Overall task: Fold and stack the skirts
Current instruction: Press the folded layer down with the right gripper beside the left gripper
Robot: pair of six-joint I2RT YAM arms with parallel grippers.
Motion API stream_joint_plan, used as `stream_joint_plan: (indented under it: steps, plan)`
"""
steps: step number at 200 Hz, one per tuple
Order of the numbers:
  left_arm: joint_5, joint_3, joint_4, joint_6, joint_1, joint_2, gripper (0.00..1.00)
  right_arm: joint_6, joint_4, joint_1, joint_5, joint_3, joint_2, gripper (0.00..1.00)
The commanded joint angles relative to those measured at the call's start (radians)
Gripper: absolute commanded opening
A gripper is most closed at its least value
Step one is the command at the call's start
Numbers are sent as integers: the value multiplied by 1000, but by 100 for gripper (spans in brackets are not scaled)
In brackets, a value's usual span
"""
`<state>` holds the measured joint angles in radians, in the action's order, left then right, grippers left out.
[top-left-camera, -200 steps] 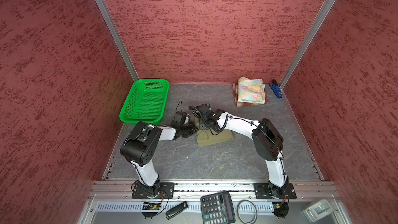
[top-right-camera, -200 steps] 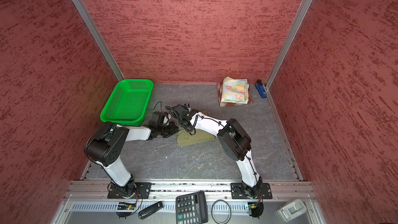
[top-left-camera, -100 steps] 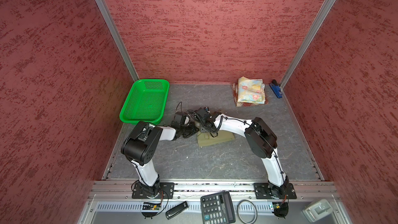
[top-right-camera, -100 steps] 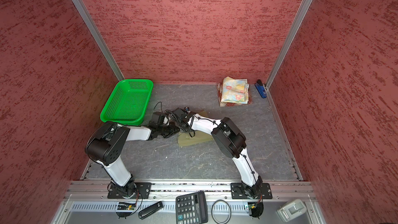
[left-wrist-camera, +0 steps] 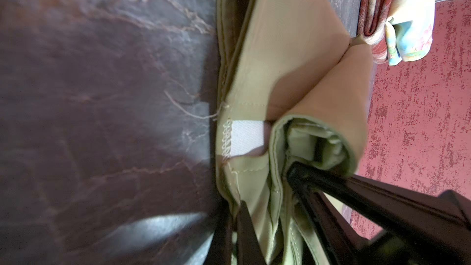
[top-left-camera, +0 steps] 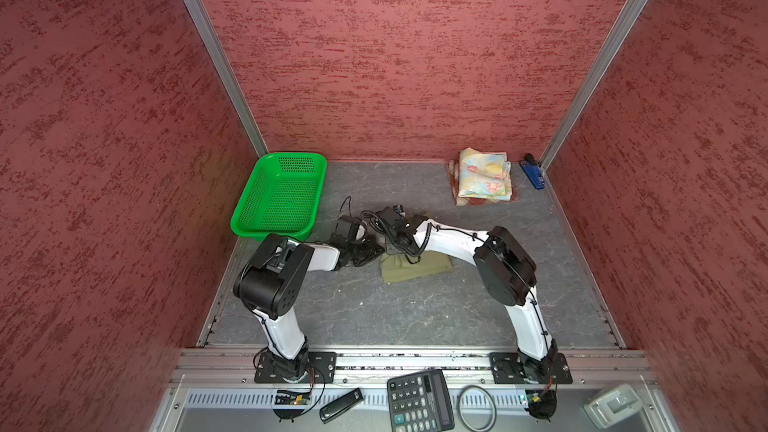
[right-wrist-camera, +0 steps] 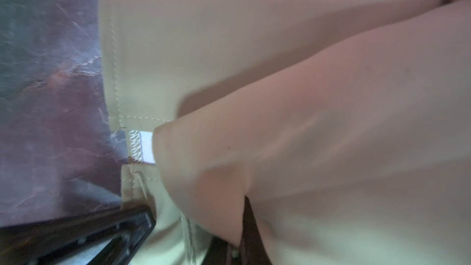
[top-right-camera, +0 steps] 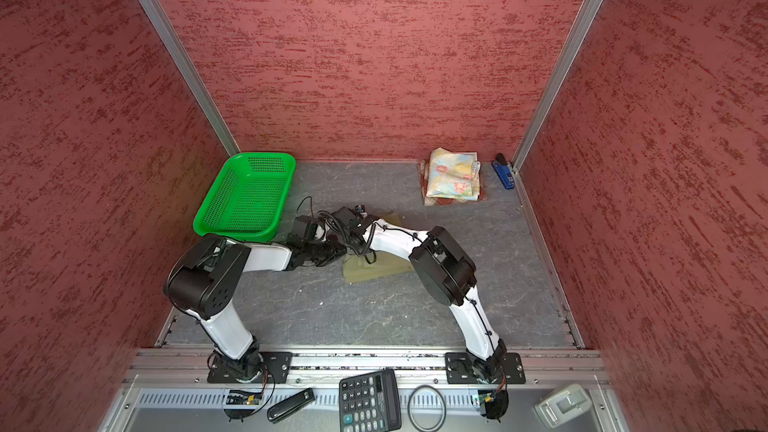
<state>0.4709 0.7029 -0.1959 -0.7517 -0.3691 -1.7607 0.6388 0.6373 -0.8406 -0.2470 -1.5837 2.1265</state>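
Olive-khaki skirt partly folded, lies about middle of worktop. Left gripper closed, pinching edge of this skirt. Right gripper just beside it, also closed, fold of same cloth between fingers. Floral skirt folded on top of plaid skirt, far right corner. Green basket at far left corner
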Motion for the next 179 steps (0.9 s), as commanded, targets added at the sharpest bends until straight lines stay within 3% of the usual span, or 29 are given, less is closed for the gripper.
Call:
stream_joint_plan:
  steps: [1,71,179]
  plan:
    - [-35,-44,147,5,-3,-56,0,5,-42,8,7,18,-95,0]
    - [-35,-45,141,3,-6,-58,0,35,-84,8,110,41,-160,0]
    - [-34,-56,141,8,-3,-41,0,57,-142,0,235,56,-91,0]
